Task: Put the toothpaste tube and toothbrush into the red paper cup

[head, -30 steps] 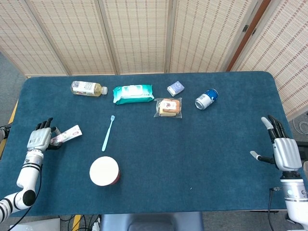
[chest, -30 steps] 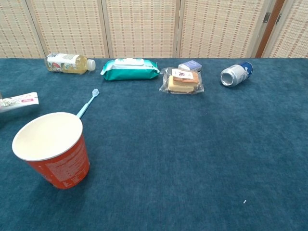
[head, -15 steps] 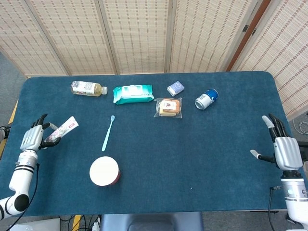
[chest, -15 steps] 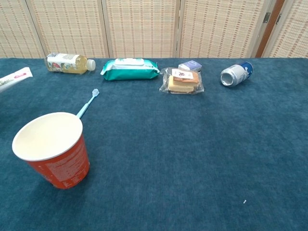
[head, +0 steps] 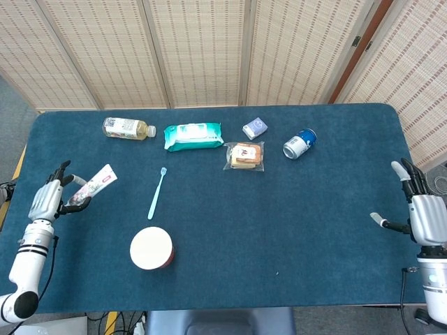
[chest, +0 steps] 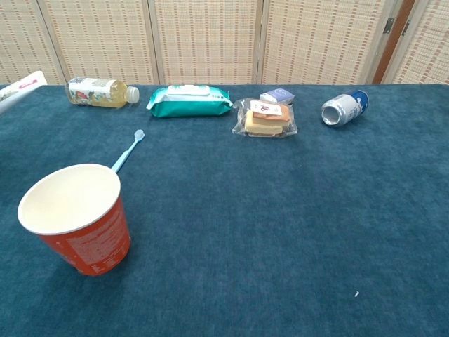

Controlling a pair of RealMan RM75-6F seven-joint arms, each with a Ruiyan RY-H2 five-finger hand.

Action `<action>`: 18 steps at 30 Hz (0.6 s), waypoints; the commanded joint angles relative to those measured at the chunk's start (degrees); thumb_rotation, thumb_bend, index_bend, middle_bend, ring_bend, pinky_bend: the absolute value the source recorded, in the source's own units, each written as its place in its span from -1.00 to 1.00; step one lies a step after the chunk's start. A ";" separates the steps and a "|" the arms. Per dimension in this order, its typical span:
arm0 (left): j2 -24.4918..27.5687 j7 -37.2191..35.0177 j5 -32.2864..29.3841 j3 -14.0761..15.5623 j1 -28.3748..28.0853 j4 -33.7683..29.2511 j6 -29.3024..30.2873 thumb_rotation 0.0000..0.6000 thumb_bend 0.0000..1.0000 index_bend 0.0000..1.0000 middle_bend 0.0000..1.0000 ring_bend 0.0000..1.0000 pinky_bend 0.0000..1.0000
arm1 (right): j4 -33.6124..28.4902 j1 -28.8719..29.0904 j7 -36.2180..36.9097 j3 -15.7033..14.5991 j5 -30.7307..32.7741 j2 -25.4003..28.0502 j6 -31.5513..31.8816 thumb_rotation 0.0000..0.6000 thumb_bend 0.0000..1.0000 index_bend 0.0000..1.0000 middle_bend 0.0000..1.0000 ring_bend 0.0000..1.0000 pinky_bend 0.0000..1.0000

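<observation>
1. Head view: one dark blue cloth-covered table [head: 279,223] fills the middle of the frame, and two robot hands are visible, one at each side edge.
2. The left hand [head: 46,201], at the left edge, holds one white toothpaste tube with red print [head: 96,183]. The tube points up and to the right from the fingers, lifted over the cloth. In the chest view only its end shows, at the upper left edge [chest: 19,87].
3. The right hand [head: 422,217], at the right edge, holds nothing; its fingers are spread wide apart.
4. One light blue plastic toothbrush [head: 156,193] lies flat on the cloth, left of centre, bristles toward the top of the frame.
5. One red paper cup with white inside [head: 151,248] stands upright in the lower left, just below the toothbrush handle and apart from it. The chest view shows nothing inside it.
6. Along the upper part of the table lie, from left to right: one clear plastic bottle with yellow drink [head: 128,128], one green pack of wet wipes [head: 193,136], one wrapped sandwich in clear film [head: 246,155], one small blue-white box, and one blue and silver can on its side [head: 299,144].
</observation>
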 commanded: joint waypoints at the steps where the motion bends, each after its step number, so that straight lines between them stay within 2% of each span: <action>1: 1.71 -2.09 0.87 -0.74 0.98 -3.58 1.29 1.00 -0.44 0.77 -0.93 -1.00 -1.00 | -0.95 0.02 -0.08 0.50 0.11 1.16 0.17 1.00 -1.00 -0.91 -1.00 -0.95 -0.27; 11: 6.07 -9.92 5.35 -1.22 4.11 -12.47 3.72 1.00 -0.40 0.77 -0.92 -1.00 -1.00 | -1.49 0.51 -0.25 1.04 0.81 2.06 -0.50 1.00 -1.00 -0.91 -1.00 -0.95 -0.27; 18: 8.70 -16.11 10.00 -0.01 6.52 -17.52 4.62 1.00 -0.34 0.77 -0.90 -1.00 -1.00 | -0.85 0.66 0.34 1.11 0.92 1.85 -0.58 1.00 -1.00 -0.91 -1.00 -0.95 -0.27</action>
